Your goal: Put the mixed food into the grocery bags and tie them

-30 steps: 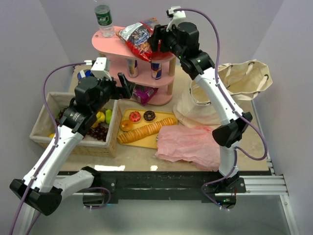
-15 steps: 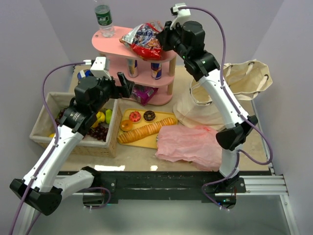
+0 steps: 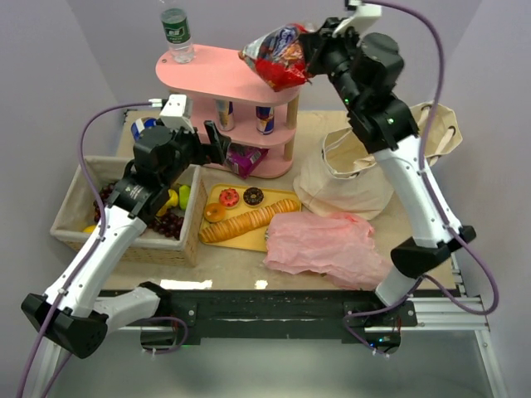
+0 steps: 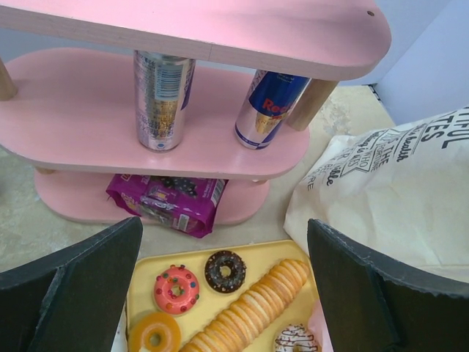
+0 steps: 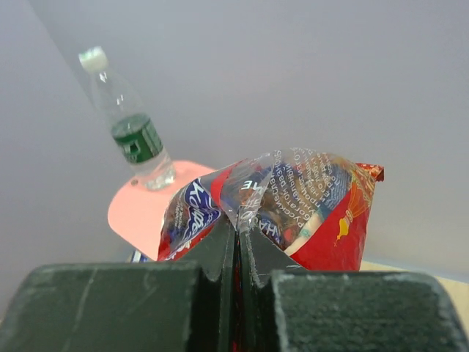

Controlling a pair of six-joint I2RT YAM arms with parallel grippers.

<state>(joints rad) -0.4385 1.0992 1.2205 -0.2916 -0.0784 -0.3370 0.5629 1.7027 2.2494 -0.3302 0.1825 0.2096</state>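
My right gripper (image 3: 311,56) is shut on the crimped edge of a red and silver snack packet (image 3: 278,54), which hangs in the air off the right end of the pink shelf's top tier (image 3: 207,76). The right wrist view shows the packet (image 5: 308,209) pinched between the closed jaws (image 5: 237,229). A water bottle (image 3: 176,33) stands upright on the top tier. Two drink cans (image 4: 163,92) (image 4: 270,108) stand on the middle tier. My left gripper (image 3: 214,143) is open and empty in front of the shelf. The beige canvas bag (image 3: 365,166) and the pink plastic bag (image 3: 323,245) lie at the right.
A purple packet (image 4: 165,202) lies on the lowest tier. A yellow tray (image 3: 212,195) holds doughnuts and a long loaf of bread. The woven basket (image 3: 75,211) at the left holds fruit. Purple walls close in on three sides.
The right gripper closed on the snack packet, lifted it off the top tier and carried it up and to the right. The left arm shifted only slightly.
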